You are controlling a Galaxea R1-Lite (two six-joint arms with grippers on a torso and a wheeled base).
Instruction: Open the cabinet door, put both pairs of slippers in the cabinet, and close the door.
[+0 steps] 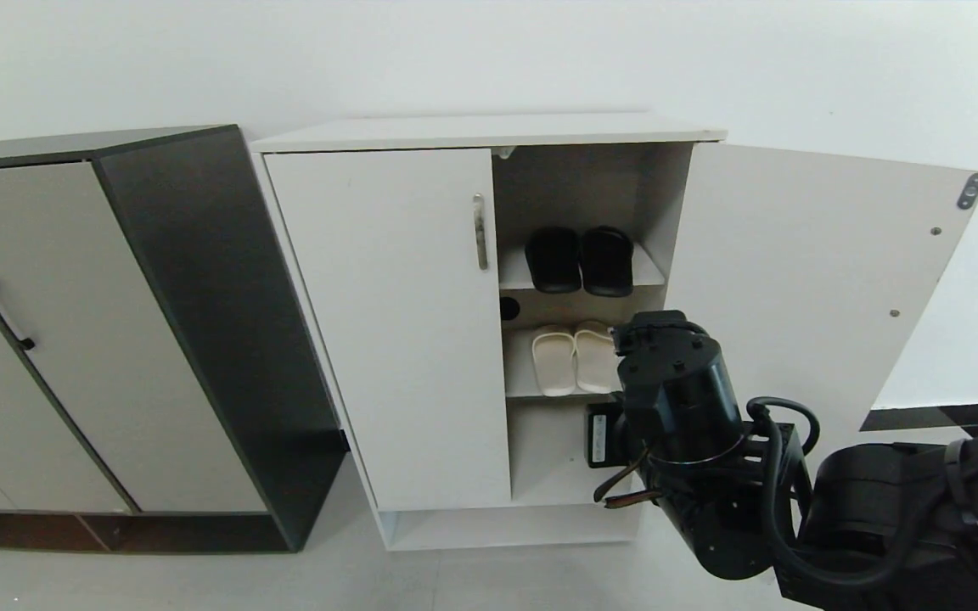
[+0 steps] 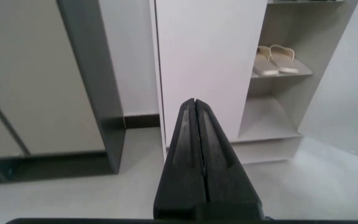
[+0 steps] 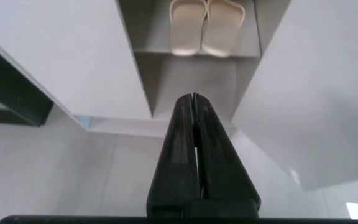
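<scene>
Right gripper point(image 3: 194, 96), pressed together and empty like the left gripper point(image 2: 194, 101), hangs before the cabinet point(image 1: 489, 133), whose shelves hold black slippers point(image 1: 579, 260) above white slippers point(image 1: 576, 358). Closing likely calls for reaching behind the open door point(image 1: 803, 288) near its free edge and pushing smoothly.

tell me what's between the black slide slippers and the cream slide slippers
Head view: a white shelf board, bearing the black slide slippers, with the cream slide slippers below.

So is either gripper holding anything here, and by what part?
Nothing is held: the left gripper and the right gripper are both shut and empty.
</scene>
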